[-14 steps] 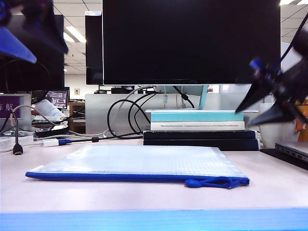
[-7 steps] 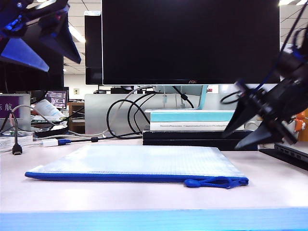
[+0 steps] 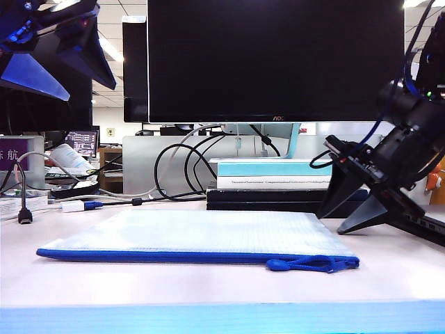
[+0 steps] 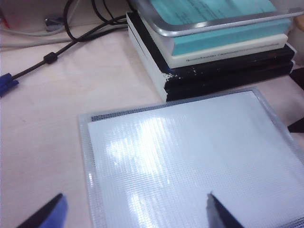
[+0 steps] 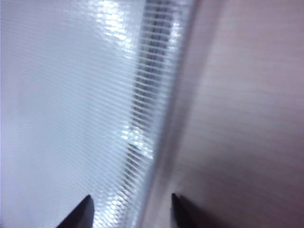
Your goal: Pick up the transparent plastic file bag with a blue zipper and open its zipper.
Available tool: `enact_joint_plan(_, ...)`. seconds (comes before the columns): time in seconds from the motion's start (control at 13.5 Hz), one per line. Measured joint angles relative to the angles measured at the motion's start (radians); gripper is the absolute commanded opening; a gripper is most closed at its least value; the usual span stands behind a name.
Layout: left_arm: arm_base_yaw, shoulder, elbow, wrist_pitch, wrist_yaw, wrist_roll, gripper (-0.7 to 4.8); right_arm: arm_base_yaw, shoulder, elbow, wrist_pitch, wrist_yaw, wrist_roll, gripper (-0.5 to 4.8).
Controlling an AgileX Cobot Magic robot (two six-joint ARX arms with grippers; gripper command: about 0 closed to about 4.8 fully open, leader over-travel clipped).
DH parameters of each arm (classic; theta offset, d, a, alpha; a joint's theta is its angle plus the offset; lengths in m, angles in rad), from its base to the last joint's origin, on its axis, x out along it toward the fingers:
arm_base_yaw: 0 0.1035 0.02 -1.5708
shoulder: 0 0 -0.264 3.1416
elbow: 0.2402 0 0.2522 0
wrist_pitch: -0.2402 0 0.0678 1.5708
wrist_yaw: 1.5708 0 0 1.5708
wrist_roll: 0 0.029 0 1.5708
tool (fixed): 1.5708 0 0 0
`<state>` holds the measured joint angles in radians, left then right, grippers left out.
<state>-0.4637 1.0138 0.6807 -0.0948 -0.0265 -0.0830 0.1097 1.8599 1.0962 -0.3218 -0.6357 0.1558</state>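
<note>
Approach step: right pincer (image 3: 351, 212) gaped low over file bag (image 3: 201, 233) edge; left pincer (image 3: 59, 66) wide, high. Next: pinch that edge.

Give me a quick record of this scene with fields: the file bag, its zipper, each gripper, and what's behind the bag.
bag: translucent whitish mesh plastic file bag, flat on the pale desk
zipper: blue zipper strip along the near edge, cord pull at right
left gripper: open, high above the bag's left side, holding nothing
right gripper: open, low at the bag's right edge
behind: stacked books, black monitor
</note>
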Motion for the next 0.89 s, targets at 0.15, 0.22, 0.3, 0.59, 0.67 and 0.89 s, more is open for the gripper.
enact_joint_plan(0.15,0.000,0.000,0.000,-0.002,0.000,0.000,3.88,0.020,0.037,0.009,0.013,-0.071,0.000,-0.03)
enact_joint_plan(0.22,0.000,0.000,0.000,-0.002,0.000,0.000,3.88,0.043,0.048,0.003,0.008,-0.065,-0.006,-0.03)
enact_joint_plan(0.3,0.000,0.000,0.000,-0.002,0.000,0.000,3.89,0.055,0.048,0.004,0.008,-0.064,-0.004,-0.03)
enact_joint_plan(0.59,0.000,0.000,0.000,-0.001,0.188,0.005,4.79,0.072,-0.004,-0.001,0.024,-0.258,0.075,-0.03)
enact_joint_plan(0.67,0.000,-0.001,0.000,0.004,0.250,0.003,4.79,0.072,-0.047,0.000,0.049,-0.294,0.106,-0.03)
enact_joint_plan(0.89,-0.076,-0.054,0.000,0.022,0.306,0.002,4.79,0.073,-0.141,0.000,0.168,-0.381,0.269,-0.03)
